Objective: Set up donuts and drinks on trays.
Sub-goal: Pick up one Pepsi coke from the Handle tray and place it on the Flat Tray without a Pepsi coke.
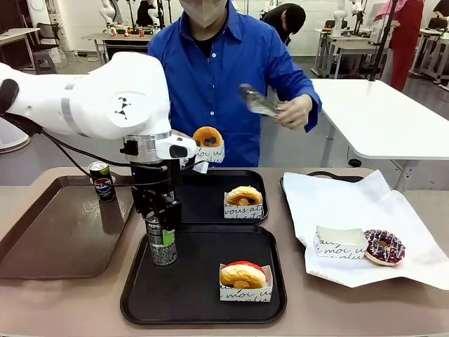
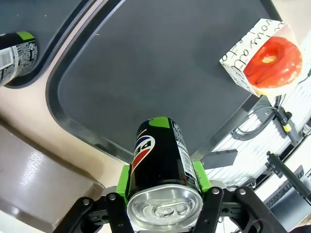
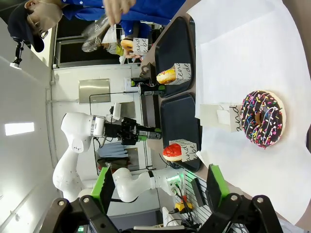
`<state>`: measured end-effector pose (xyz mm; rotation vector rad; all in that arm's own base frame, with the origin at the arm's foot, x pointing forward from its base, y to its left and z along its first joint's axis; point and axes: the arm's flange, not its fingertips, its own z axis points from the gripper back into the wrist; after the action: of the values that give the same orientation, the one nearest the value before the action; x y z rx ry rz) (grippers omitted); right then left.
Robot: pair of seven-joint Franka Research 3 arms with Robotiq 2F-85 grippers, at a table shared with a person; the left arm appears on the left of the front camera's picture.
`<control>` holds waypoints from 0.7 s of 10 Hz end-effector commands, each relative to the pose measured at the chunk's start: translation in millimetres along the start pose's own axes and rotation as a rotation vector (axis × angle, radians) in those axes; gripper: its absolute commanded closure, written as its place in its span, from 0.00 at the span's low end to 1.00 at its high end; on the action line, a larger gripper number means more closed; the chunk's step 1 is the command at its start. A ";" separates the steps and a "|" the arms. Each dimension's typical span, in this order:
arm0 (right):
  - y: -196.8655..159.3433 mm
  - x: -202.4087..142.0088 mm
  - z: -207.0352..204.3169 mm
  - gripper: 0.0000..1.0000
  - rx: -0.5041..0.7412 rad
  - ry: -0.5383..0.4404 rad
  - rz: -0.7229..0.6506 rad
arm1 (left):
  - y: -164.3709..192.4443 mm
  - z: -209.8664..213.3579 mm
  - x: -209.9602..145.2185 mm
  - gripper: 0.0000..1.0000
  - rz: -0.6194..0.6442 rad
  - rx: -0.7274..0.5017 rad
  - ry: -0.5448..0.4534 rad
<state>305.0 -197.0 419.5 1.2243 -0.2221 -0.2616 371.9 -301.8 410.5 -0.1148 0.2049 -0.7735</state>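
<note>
My left gripper (image 1: 162,230) is shut on a dark drink can (image 1: 164,250), upright at the left side of the near black tray (image 1: 203,298); I cannot tell whether it touches the tray. In the left wrist view green pads (image 2: 202,175) clamp the can (image 2: 163,160) over the tray (image 2: 146,63). A red-iced donut (image 1: 243,276) in a paper sleeve sits on this tray. The far tray (image 1: 210,210) holds a glazed donut (image 1: 244,196). My right gripper (image 3: 160,189) is open and held up off to the right, facing the white paper and a chocolate sprinkled donut (image 3: 262,119).
A second can (image 1: 102,180) stands on the glossy brown tray (image 1: 49,239) at the left. The person holds a sleeved donut (image 1: 208,140) in one hand and tongs (image 1: 258,102) in the other. An empty paper sleeve (image 1: 339,241) lies beside the chocolate donut (image 1: 384,246) on the white paper (image 1: 337,200).
</note>
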 end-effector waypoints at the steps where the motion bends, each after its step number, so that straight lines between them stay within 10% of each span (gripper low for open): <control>1: 0.2 1.0 -0.8 0.00 0.012 -0.004 0.001 | 0.1 -6.8 12.4 0.41 -0.006 0.048 -0.014; 7: 0.2 1.0 -0.8 0.00 0.012 -0.004 0.001 | -8.4 -42.3 14.3 0.41 -0.039 0.111 -0.036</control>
<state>305.0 -197.0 419.6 1.2243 -0.2221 -0.2616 369.3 -317.9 374.9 -0.0549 0.1683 -0.8190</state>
